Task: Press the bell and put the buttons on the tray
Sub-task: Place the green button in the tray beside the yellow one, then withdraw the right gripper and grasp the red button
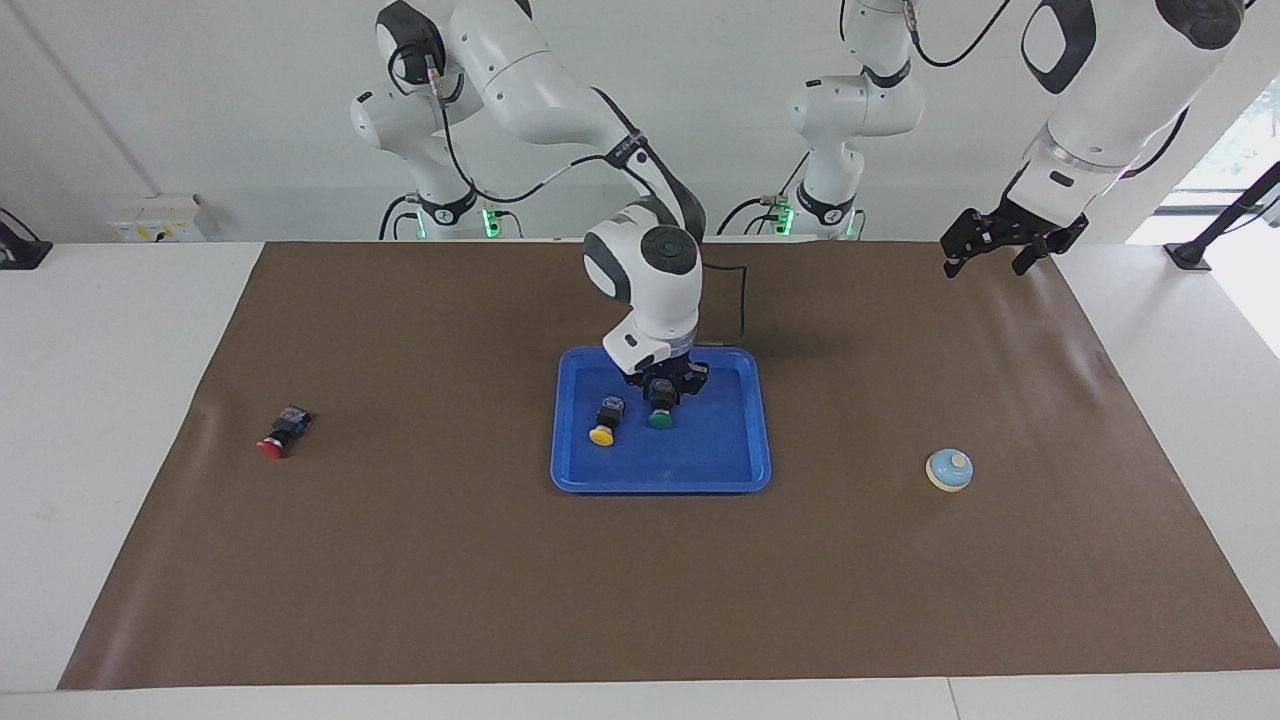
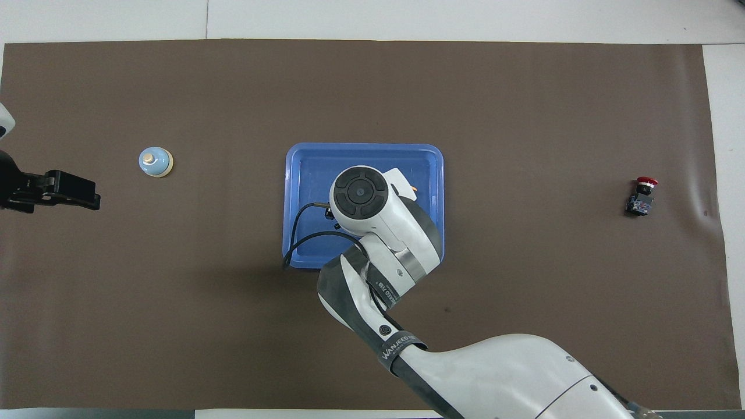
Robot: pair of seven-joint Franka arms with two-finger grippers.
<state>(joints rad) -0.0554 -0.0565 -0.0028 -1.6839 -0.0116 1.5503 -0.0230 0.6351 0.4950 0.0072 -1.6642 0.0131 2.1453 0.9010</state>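
1. Two white robot arms work over a brown mat (image 1: 400, 560) that covers most of a white table (image 1: 100, 400).
2. The right arm reaches in to the middle of the mat. Its gripper (image 1: 663, 385) is down inside the tray, fingers opening around the black body of the green button (image 1: 660, 412). In the overhead view the arm's wrist hides this gripper and both buttons in the tray.
3. The left arm waits, with its gripper (image 1: 985, 252) raised over the mat's edge at the left arm's end of the table. Its fingers look spread apart, holding nothing.
4. The tray (image 1: 720, 470) is bright blue, rectangular, with a raised rim, and sits at the centre of the mat.
5. The bell (image 1: 949, 470) is a light-blue dome with a cream knob. It stands on the mat toward the left arm's end, well apart from the tray.
6. The yellow button (image 1: 605, 423) lies on its side in the tray, just beside the green one.
7. The red button (image 1: 283, 433) lies on the mat toward the right arm's end, well apart from the tray.
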